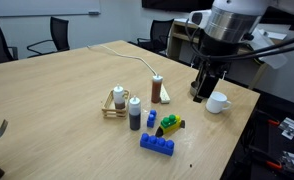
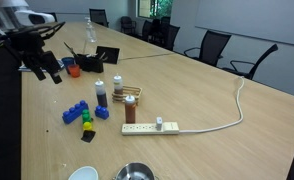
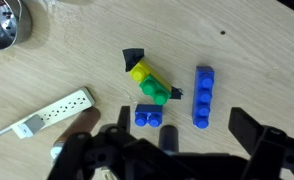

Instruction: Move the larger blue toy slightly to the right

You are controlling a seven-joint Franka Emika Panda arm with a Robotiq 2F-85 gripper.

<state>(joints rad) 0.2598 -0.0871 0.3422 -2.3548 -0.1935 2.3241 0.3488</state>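
The larger blue toy (image 1: pixel 157 145) is a long blue studded brick lying flat near the table's front edge; it also shows in the other exterior view (image 2: pixel 74 113) and in the wrist view (image 3: pixel 204 96). A small blue block (image 3: pixel 149 116) and a green-and-yellow toy (image 3: pixel 150 82) lie close beside it. My gripper (image 3: pixel 182 122) is open and empty. It hangs well above the table, apart from the toys, as both exterior views show (image 1: pixel 203 90) (image 2: pixel 49 68).
A white power strip (image 1: pixel 164 95) with its cable, three bottles (image 1: pixel 134 112) (image 1: pixel 157 90) and a small wooden rack (image 1: pixel 117 100) stand behind the toys. A white mug (image 1: pixel 218 102) is below the arm. A metal bowl (image 3: pixel 2 25) sits nearby. Office chairs ring the table.
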